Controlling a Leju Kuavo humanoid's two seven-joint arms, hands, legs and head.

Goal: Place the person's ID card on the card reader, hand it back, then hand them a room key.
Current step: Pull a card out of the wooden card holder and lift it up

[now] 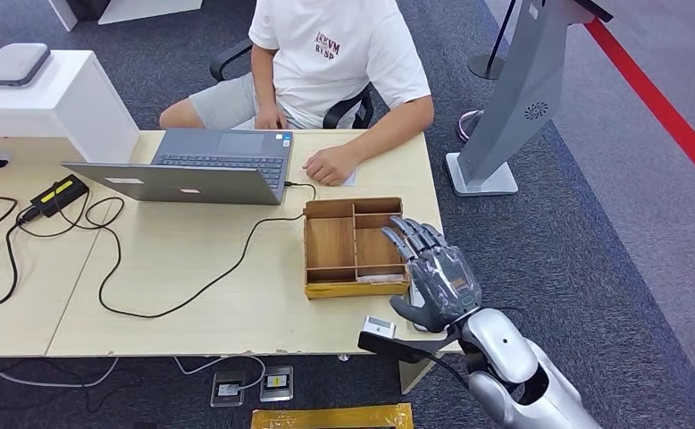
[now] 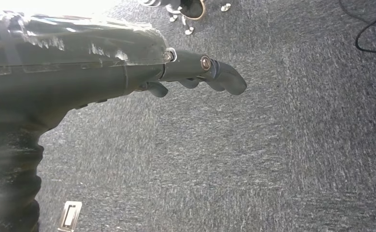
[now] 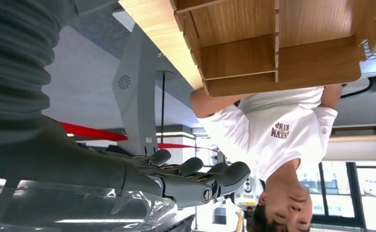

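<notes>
While one wooden tray (image 1: 330, 241) sits beside it, the right robot hand (image 1: 438, 277) hovers empty, fingers spread.

The desk (image 1: 192, 295) is pale wood, and the divided tray (image 1: 353, 288) on it is a warmer honey brown. The laptop (image 1: 203, 165) is slate grey with a darker keyboard, and black cables (image 1: 116, 268) loop across the desk. The person's T-shirt (image 1: 326, 54) is white with dark red lettering; the shorts (image 1: 223, 100) are light grey. The right hand (image 1: 433, 273) is metallic grey with darker fingers. The carpet (image 1: 549, 250) is mottled blue-grey, crossed by a red stripe (image 1: 665, 116). The stand (image 1: 514, 98) is light grey.
</notes>
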